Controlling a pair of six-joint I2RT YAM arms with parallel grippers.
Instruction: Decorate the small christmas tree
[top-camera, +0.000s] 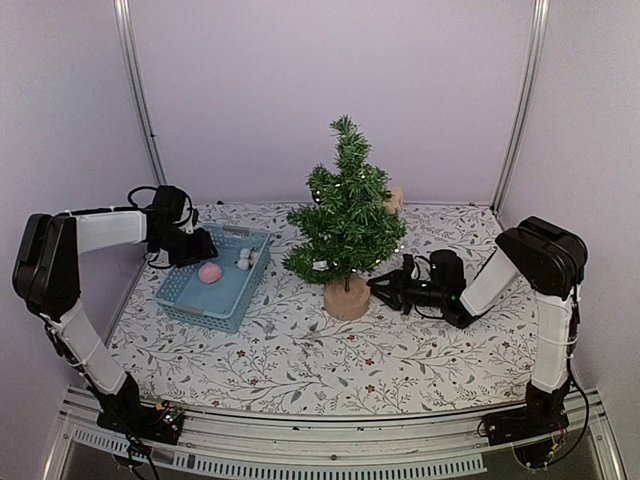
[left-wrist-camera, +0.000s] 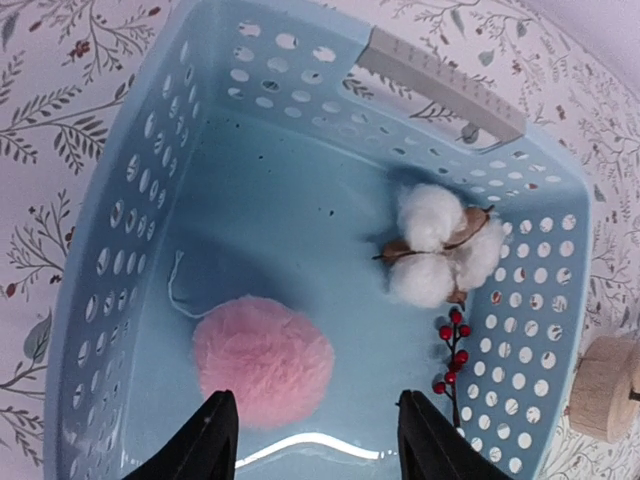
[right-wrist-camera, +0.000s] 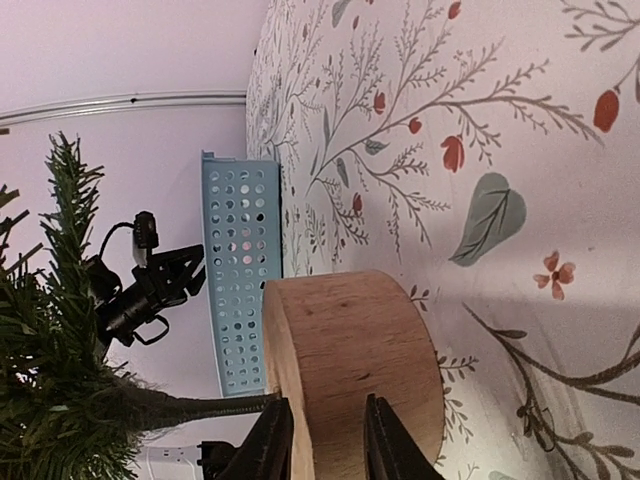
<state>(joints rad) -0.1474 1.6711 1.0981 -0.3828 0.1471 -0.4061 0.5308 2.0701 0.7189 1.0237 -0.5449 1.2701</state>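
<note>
Tree upright mid-table, one arm on each side.
Floral table: small christmas tree stands at its middle, blue basket just left of it. Right gripper is against the tree's wooden base, jaws narrowly apart (contact unclear). Left gripper is spread wide over the basket, above a pink pompom; a cotton boll and red berry sprig lie beside it.
</note>
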